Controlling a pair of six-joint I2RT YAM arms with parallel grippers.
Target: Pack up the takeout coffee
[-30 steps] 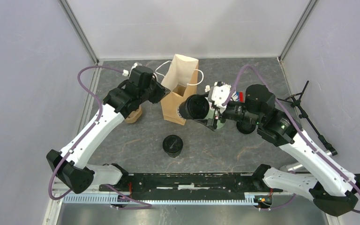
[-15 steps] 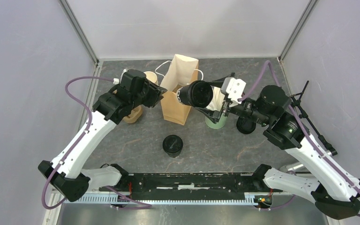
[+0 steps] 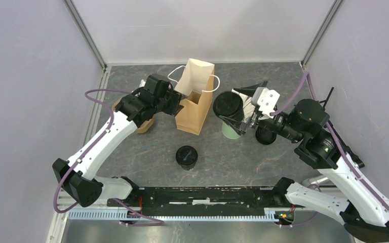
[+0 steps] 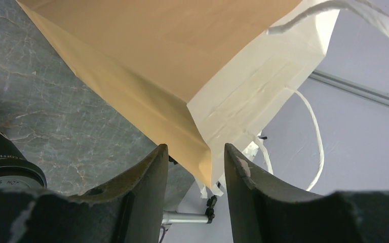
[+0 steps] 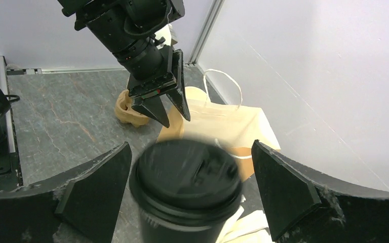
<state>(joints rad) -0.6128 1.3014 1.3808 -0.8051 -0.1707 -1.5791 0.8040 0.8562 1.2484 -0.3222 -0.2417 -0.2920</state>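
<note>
The brown paper bag (image 3: 195, 109) stands open at mid-table. My left gripper (image 3: 174, 105) is at its left rim. In the left wrist view that gripper (image 4: 195, 148) is open, with the bag's corner fold (image 4: 202, 152) loose between its fingers. My right gripper (image 3: 233, 107) is wide open around one takeout coffee cup (image 3: 227, 105), dark with a black lid, held in the air just right of the bag. The cup (image 5: 185, 177) looks blurred between the wide-set jaws in the right wrist view. A second lidded cup (image 3: 186, 156) stands on the table in front of the bag.
A green cup (image 3: 229, 131) of white sticks stands under the held cup. A tan cup carrier sits beneath the left arm. A black round object (image 3: 266, 135) lies right of the green cup. Walls close in on three sides.
My left gripper has opened off the bag's rim and shifted slightly. My right arm has drawn the cup back to the right, away from the bag's mouth, and turned it more upright.
</note>
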